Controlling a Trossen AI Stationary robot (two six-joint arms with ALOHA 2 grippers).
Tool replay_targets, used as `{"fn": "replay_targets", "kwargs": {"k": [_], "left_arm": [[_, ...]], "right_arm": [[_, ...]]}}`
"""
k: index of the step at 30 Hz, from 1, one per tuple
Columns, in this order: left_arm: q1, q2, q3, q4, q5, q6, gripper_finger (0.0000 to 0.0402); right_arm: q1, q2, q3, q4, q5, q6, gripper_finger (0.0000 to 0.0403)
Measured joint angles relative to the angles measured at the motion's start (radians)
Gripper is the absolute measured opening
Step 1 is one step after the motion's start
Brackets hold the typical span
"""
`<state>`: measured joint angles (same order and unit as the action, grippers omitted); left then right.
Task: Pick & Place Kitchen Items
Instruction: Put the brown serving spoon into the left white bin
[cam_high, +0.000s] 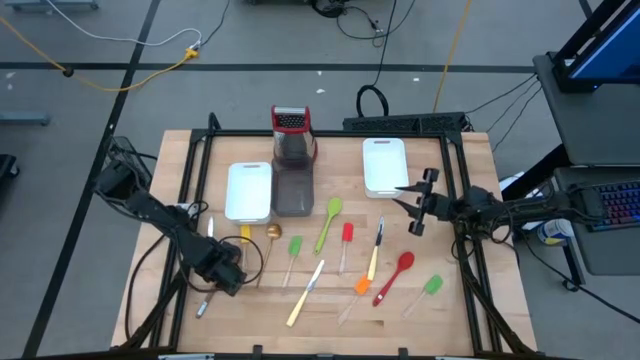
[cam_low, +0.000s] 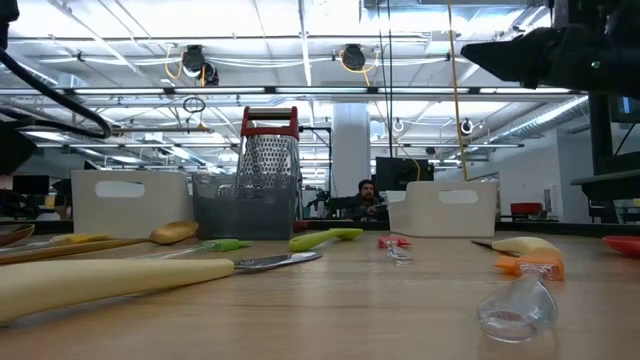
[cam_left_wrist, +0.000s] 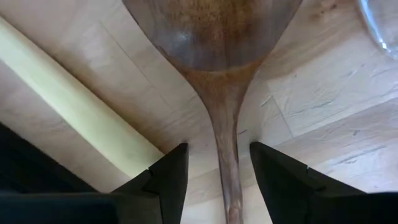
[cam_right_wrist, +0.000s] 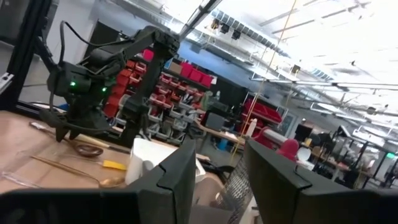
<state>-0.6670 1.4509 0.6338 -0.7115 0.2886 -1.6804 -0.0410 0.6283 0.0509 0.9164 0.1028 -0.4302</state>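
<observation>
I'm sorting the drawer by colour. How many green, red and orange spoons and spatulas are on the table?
Green: 3 (green spoon, green spatulas)
Red: 2 (red spatula, red spoon)
Orange: 1 (orange spatula)
Total: 6

The left arm reaches low across the table's front left part, its wrist bent down so the left gripper (cam_high: 222, 272) sits right at the surface. Its two dark fingers (cam_left_wrist: 166, 180) stand apart, one on each side of a slim wooden handle (cam_left_wrist: 227, 168), not pressing on it. The right arm stretches in from the right edge, holding the right gripper (cam_high: 418, 203) raised above the table, fingers (cam_right_wrist: 180, 168) parted and empty.
</observation>
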Motion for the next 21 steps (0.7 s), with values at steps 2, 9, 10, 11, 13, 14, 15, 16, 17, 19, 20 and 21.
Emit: {"fn": "replay_targets", "kwargs": {"k": [2, 9, 10, 11, 13, 14, 15, 16, 17, 19, 20, 21], "left_arm": [[0.0, 0.0, 0.0, 0.003, 0.0, 0.005, 0.0161], [0.0, 0.001, 0.0, 0.002, -0.001, 0.083, 0.0037], [0.0, 0.001, 0.0, 0.002, -0.001, 0.086, 0.0023], [0.003, -0.002, 0.0, 0.002, 0.0, 0.088, 0.0016], [0.014, -0.013, 0.0, 0.003, 0.009, 0.09, 0.0019], [0.022, -0.022, -0.002, -0.002, 0.015, 0.09, 0.0023], [0.03, -0.029, -0.002, -0.005, 0.016, 0.09, 0.0026], [0.037, -0.037, 0.002, -0.011, 0.015, 0.091, 0.0027], [0.045, -0.05, 0.01, -0.009, 0.017, 0.09, 0.0027], [0.061, -0.074, 0.031, -0.002, 0.018, 0.09, 0.0018], [0.068, -0.083, 0.04, 0.0, 0.02, 0.093, 0.0013], [0.074, -0.094, 0.049, -0.002, 0.02, 0.1, 0.0012]], "right_arm": [[0.0, 0.014, 0.0, 0.0, 0.0, 0.002, 0.013], [0.0, 0.078, 0.015, -0.001, 0.0, 0.025, 0.013], [0.0, 0.086, 0.022, -0.001, 0.001, 0.027, 0.013], [0.0, 0.094, 0.026, 0.0, 0.001, 0.029, 0.013], [0.0, 0.114, 0.032, -0.001, 0.0, 0.029, 0.013], [0.0, 0.123, 0.036, 0.003, 0.0, 0.029, 0.013], [0.0, 0.132, 0.037, 0.02, 0.001, 0.028, 0.013], [0.0, 0.14, 0.039, 0.035, 0.002, 0.028, 0.013], [0.0, 0.149, 0.039, 0.051, 0.002, 0.028, 0.013], [0.0, 0.165, 0.04, 0.07, 0.001, 0.028, 0.013], [0.0, 0.171, 0.04, 0.076, 0.001, 0.027, 0.013], [0.001, 0.177, 0.04, 0.088, 0.001, 0.026, 0.013]]}}
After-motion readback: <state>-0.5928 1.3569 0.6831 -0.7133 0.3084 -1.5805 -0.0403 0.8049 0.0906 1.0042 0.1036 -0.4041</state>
